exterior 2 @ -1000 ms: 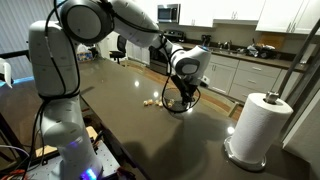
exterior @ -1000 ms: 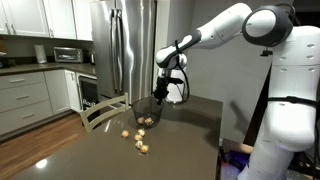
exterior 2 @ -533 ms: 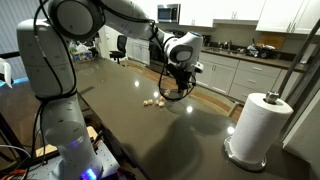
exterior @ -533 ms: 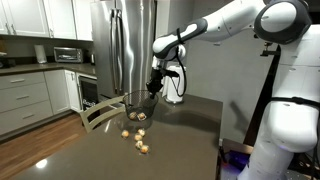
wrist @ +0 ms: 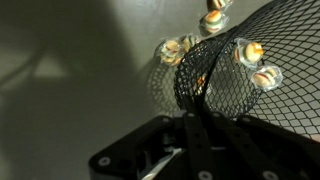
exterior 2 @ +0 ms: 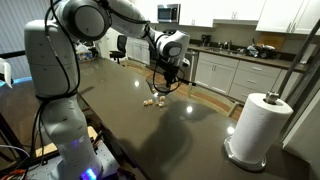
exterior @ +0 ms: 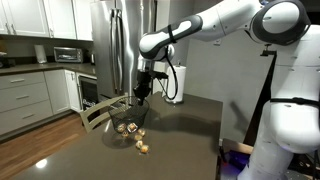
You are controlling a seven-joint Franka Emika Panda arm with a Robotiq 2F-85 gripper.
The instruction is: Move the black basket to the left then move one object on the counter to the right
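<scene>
Your black basket (exterior: 130,114) hangs tilted, low over the dark worktop (exterior: 190,135), gripped at its upper rim by the hand (exterior: 142,94), which is clenched on the wire (the wrist view shows a finger (wrist: 190,142) pinching the mesh edge). You cannot tell whether its lower side touches the surface. In the wrist view the mesh spreads from 12 to 3 o'clock, with small pale round pieces (wrist: 172,50) seen beside and through it. In an exterior view more of them lie at 5 o'clock of the basket. A paper towel roll (exterior 2: 258,125) stands upright, well apart, at 4 o'clock
</scene>
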